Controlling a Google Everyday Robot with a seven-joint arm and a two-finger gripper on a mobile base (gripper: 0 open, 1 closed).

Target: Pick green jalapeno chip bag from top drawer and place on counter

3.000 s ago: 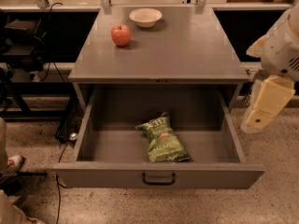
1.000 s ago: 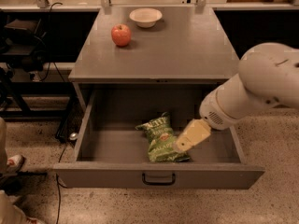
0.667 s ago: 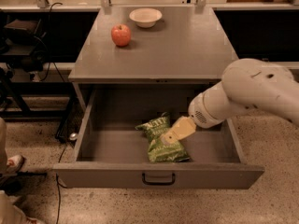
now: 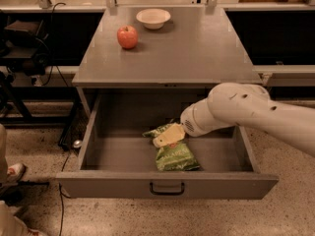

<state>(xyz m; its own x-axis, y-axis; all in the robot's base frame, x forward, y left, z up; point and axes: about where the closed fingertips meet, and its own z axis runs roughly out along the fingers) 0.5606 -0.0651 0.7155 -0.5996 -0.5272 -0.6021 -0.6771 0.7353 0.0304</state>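
Swinging leftward since the earlier frames, the gripper (image 4: 166, 136) now sits over the upper end of the green jalapeno chip bag (image 4: 176, 157), which lies crinkled and glossy inside the top drawer (image 4: 123, 185). Whether the claw is spread or closed I cannot tell. The reach seems underway; next it likely needs a firm pinch on slippery foil, then a lift to the smooth counter (image 4: 187, 53).

The counter (image 4: 197, 48) carries an apple (image 4: 127, 37) and, near it at the back, a bowl (image 4: 153, 18). The gripper (image 4: 160, 140) hangs lower, inside the drawer (image 4: 98, 183).
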